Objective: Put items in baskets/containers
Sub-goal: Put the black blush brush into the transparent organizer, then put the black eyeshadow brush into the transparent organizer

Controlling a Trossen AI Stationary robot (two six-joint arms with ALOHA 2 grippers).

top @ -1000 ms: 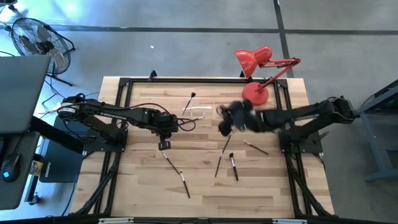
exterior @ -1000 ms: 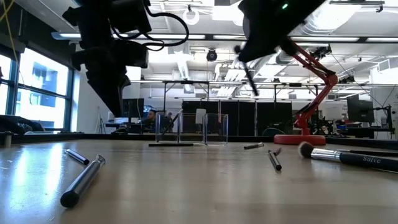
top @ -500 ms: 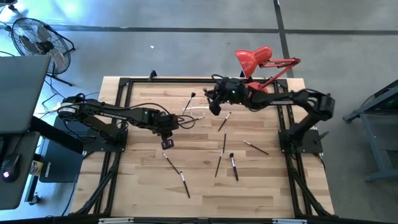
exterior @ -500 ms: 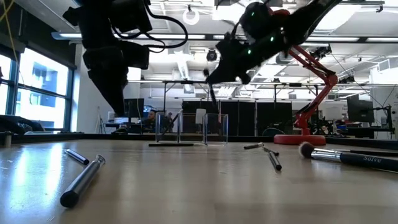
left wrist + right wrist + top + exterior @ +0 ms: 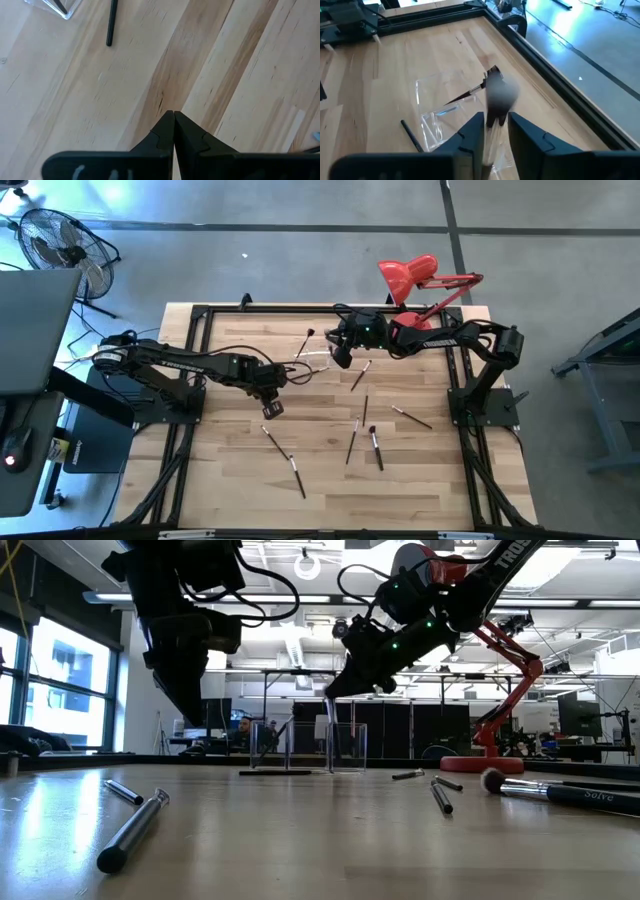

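My right gripper (image 5: 337, 358) hangs over the clear holder (image 5: 316, 361), its fingers apart (image 5: 495, 131). A dark-handled brush (image 5: 330, 735) stands upright below it, reaching down into the holder (image 5: 308, 748). In the right wrist view its bristle head (image 5: 497, 95) is blurred between the fingers. Another brush (image 5: 305, 345) leans in the holder, bristle end up over the far rim. My left gripper (image 5: 271, 410) is shut (image 5: 173, 117) above bare wood near the table's middle, holding nothing. Several more brushes lie on the table. My right gripper has one finger (image 5: 472, 132) on each side of the brush's handle, just below its bristle head. The fingers slant down from the table's right. Whether they touch the blurred brush I cannot tell.
Loose brushes lie at the middle right (image 5: 360, 375), (image 5: 352, 442), (image 5: 376, 448), (image 5: 411, 417) and toward the near left (image 5: 277, 442), (image 5: 297, 475). A red desk lamp (image 5: 408, 275) stands with its round base (image 5: 410, 330) at the far right. A black frame rims the table.
My right gripper has swung from the table's middle right toward the far left and come down over the holder. Its brush, slanted under the fingers before, now stands upright and lower, reaching into the holder. My left gripper has rolled a little in place.
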